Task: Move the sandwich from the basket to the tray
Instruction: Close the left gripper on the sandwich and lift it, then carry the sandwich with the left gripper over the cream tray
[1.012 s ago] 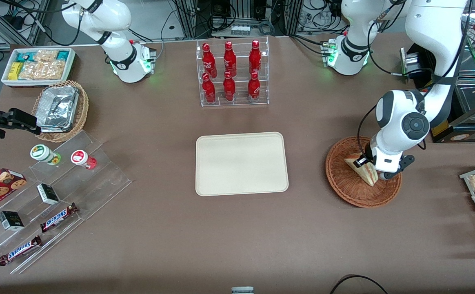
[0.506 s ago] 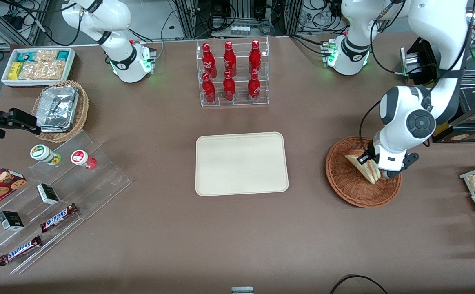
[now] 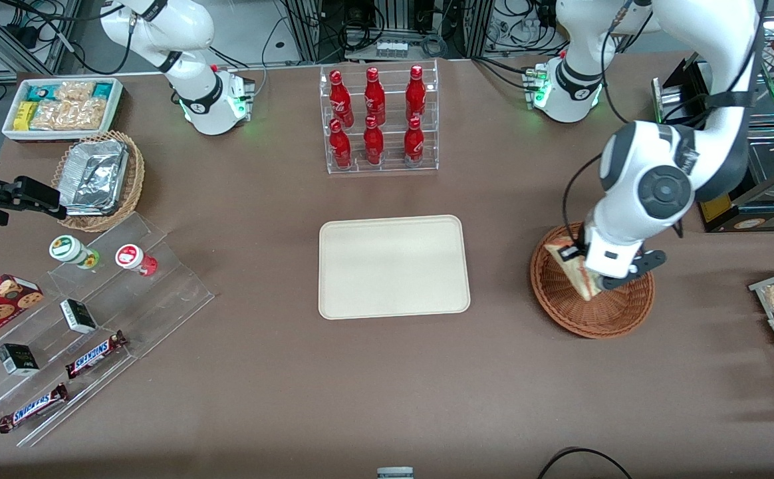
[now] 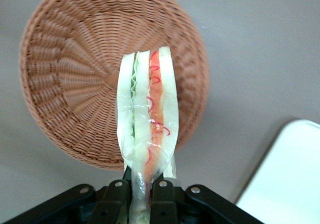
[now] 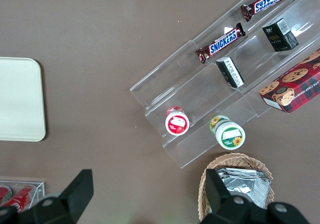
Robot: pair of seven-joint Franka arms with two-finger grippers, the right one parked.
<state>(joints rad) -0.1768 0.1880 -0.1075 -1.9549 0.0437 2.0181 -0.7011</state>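
Sandwich (image 3: 574, 271): hanging in the right-middle of the front frame, clear of the wicker below; the wrist view is showing its wrapped cut edge (image 4: 148, 129) with green, pale and red layers, raised above the weave.
Gripper (image 3: 585, 267): pinching the wedge, fingers (image 4: 161, 190) closing narrowly on the bread's lower end, hovering over the basket.
Basket (image 3: 563, 313): sitting right of centre in the front frame, toward the working arm's end of the table, its bowl showing bare weave (image 4: 75, 84).
Tray (image 3: 393, 266): lying flat at frame centre, well apart from the basket, carrying nothing.
Bottle rack (image 3: 379, 118): standing at upper centre, farther from the front camera than the tray, holding red bottles.
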